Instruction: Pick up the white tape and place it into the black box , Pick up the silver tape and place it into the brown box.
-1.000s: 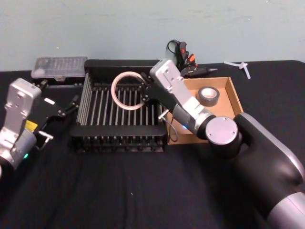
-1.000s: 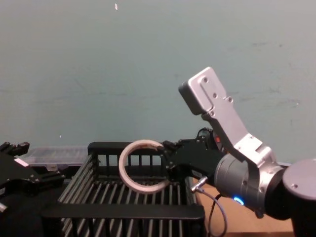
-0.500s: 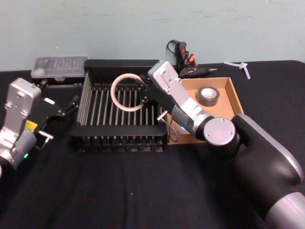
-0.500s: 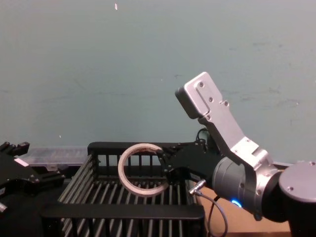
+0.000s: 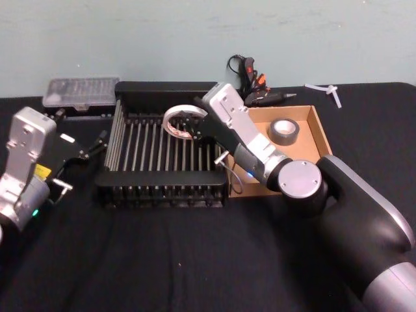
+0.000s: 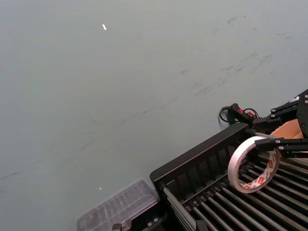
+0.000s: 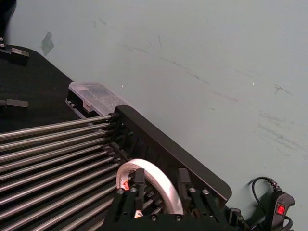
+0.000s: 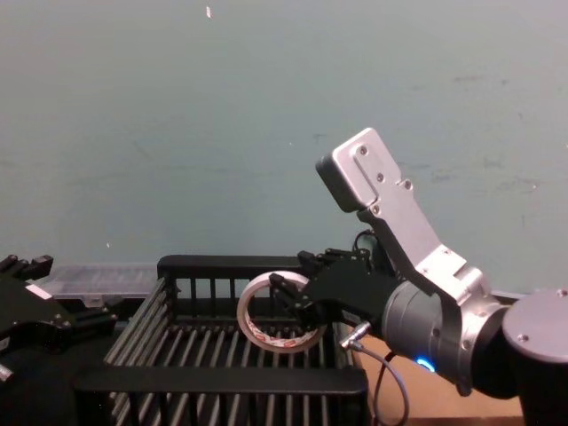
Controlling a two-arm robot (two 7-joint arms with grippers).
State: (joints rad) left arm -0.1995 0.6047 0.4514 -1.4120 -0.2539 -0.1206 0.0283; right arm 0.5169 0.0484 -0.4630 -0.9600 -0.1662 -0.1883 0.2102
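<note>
On one finger of my opening right gripper (image 5: 193,127) hangs the white tape (image 5: 182,121), a light, easily squashed ring, above the black box (image 5: 162,177).

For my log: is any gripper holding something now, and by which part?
The right gripper has let go of the white tape's rim; the tape just hangs on one finger, over the black box. The left gripper holds nothing.

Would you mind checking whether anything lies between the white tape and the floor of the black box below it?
Nothing visible does: the white tape hangs on one finger of the right gripper over bare bars of the black box.
</note>
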